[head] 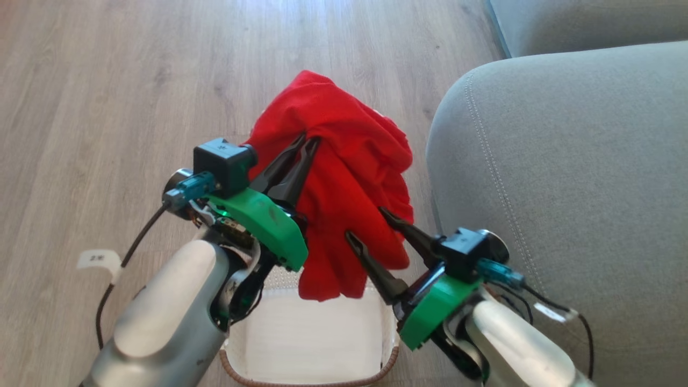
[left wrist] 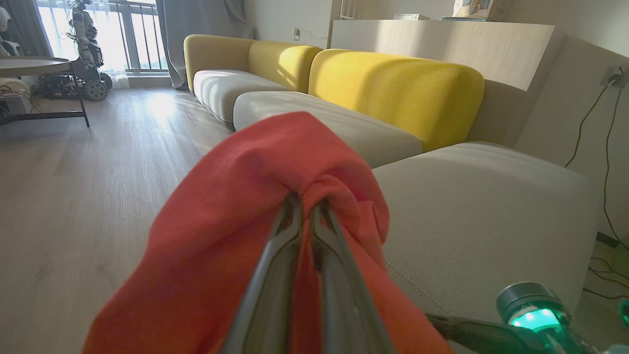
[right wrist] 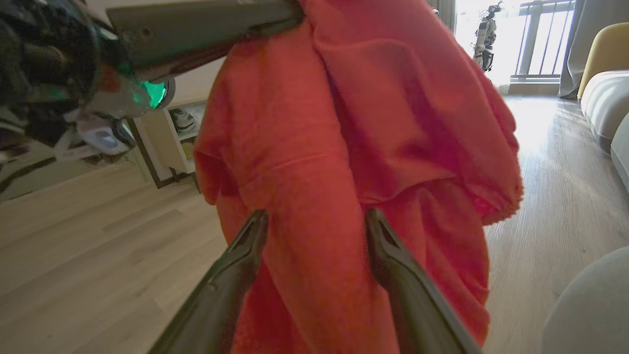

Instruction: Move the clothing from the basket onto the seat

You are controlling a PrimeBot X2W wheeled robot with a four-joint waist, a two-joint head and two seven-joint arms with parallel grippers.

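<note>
The left tool (head: 307,140) has its two dark fingers pressed together on a bunched fold of the plain red garment (head: 344,156), and the cloth hangs from that pinch clear of the basket (head: 312,338) below. In the left wrist view the left tool (left wrist: 307,199) bites into the top of the fold, and the red garment (left wrist: 231,196) drapes down on both sides of the fingers. The right tool (head: 366,223) stands with its fingers apart at the lower part of the hanging cloth; in the right wrist view the right tool (right wrist: 317,214) shows its tips spread on either side of a vertical fold of the red garment (right wrist: 373,123), though whether they touch the fabric I cannot tell. The hem of the cloth dangles just above the basket's pale inside, and the brown woven rim shows at the near edge. The basket sits on the wooden floor (head: 107,107), just beside the grey-green seat (head: 564,177), whose rounded edge and pale double stitching lie to the robot's right. The garment hangs near the seat (left wrist: 486,211) but apart from it, over the floor and basket rather than over the cushion. A corner of the seat (right wrist: 585,305) shows low in the right wrist view.
</note>
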